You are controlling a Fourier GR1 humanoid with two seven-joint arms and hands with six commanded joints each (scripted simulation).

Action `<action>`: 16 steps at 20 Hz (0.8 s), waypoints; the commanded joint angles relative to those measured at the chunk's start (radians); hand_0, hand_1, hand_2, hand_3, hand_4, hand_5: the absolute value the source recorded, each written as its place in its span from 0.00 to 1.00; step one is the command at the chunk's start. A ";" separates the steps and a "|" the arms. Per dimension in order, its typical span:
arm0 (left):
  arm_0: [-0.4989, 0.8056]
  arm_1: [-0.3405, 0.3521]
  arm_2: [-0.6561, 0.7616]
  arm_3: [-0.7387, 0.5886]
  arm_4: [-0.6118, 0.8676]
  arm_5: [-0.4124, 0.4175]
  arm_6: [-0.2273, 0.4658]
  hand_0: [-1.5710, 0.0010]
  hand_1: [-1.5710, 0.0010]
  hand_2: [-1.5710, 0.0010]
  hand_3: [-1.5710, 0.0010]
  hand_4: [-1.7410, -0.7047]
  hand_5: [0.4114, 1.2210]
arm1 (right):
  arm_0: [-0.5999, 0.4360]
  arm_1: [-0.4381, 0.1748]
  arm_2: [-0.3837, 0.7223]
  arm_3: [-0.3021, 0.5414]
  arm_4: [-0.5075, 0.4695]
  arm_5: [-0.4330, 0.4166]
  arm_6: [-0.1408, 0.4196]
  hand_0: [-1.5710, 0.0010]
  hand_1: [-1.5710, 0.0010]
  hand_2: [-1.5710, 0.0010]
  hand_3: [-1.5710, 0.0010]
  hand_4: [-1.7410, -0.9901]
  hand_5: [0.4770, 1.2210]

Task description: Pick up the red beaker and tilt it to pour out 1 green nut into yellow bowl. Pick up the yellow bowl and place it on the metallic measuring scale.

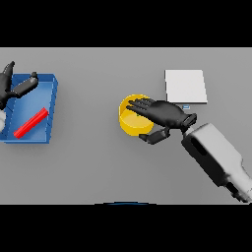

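My right hand [165,114] lies over the yellow bowl [129,122], fingers spread across its rim, thumb curled at its near right side; whether they grip is unclear. My palm hides the bowl's right edge. Metallic scale [185,86] sits just behind. Far left: my left hand [14,84], partly cut off, fingers loose over the blue tray [45,84] holding a red piece [31,123]. No nut discernible.

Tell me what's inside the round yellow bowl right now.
The round yellow bowl shows only bare yellow floor where visible; no green nut appears. The right robot hand reaches over its right rim, hiding that part of the inside.
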 commanded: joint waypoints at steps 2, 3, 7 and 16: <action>0.003 -0.002 -0.004 -0.008 -0.006 0.010 -0.003 1.00 1.00 1.00 1.00 0.91 0.39 | -0.019 -0.002 0.012 0.040 0.005 0.013 -0.024 1.00 1.00 1.00 1.00 0.66 0.28; -0.001 0.005 -0.002 -0.010 -0.005 0.004 -0.003 1.00 1.00 1.00 1.00 0.91 0.40 | -0.035 0.009 0.017 0.056 0.008 0.017 -0.015 1.00 1.00 1.00 1.00 0.65 0.27; -0.002 0.001 -0.003 -0.011 -0.004 0.006 0.007 1.00 1.00 1.00 1.00 0.91 0.40 | -0.070 0.027 0.053 0.125 0.031 0.044 -0.017 1.00 1.00 1.00 1.00 0.60 0.26; -0.006 0.005 0.002 0.008 -0.006 0.000 -0.007 1.00 1.00 1.00 1.00 0.92 0.39 | -0.118 0.044 0.101 0.174 0.066 0.099 0.015 1.00 0.99 0.98 0.97 0.56 0.37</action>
